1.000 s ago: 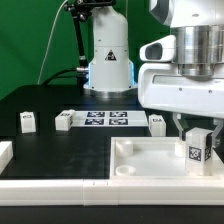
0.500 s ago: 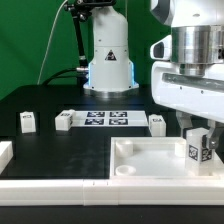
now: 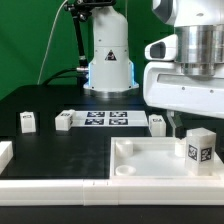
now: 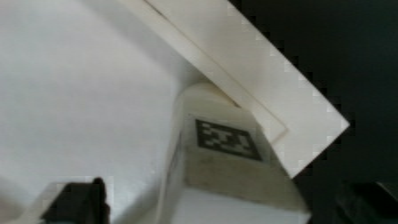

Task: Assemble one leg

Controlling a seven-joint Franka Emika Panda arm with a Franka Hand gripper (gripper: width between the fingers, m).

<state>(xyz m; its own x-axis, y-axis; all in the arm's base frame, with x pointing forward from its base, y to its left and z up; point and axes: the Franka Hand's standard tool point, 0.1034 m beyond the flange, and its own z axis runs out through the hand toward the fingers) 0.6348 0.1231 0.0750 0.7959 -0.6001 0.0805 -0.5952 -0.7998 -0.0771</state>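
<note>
A white leg (image 3: pixel 200 150) with a marker tag stands upright in the large white tray-like piece (image 3: pixel 140 168), in its corner on the exterior view's right. My gripper (image 3: pixel 198 126) hangs just above the leg, open and holding nothing. One dark finger (image 3: pixel 178 123) shows beside the leg's top. In the wrist view the same leg (image 4: pixel 228 140) stands between the two dark fingers (image 4: pixel 75 200) of the gripper (image 4: pixel 222 205), with a gap on each side. The tray's raised rim (image 4: pixel 267 70) runs past it.
Three more white legs lie on the black table: one (image 3: pixel 28 121), another (image 3: pixel 65 120) and a third (image 3: pixel 157 122). The marker board (image 3: pixel 105 118) lies between them. A white part (image 3: pixel 5 152) sits at the exterior view's left edge. The arm's base (image 3: pixel 108 60) stands behind.
The gripper was closed round the leg in the tray's corner. It has opened, and the leg now stands free.
</note>
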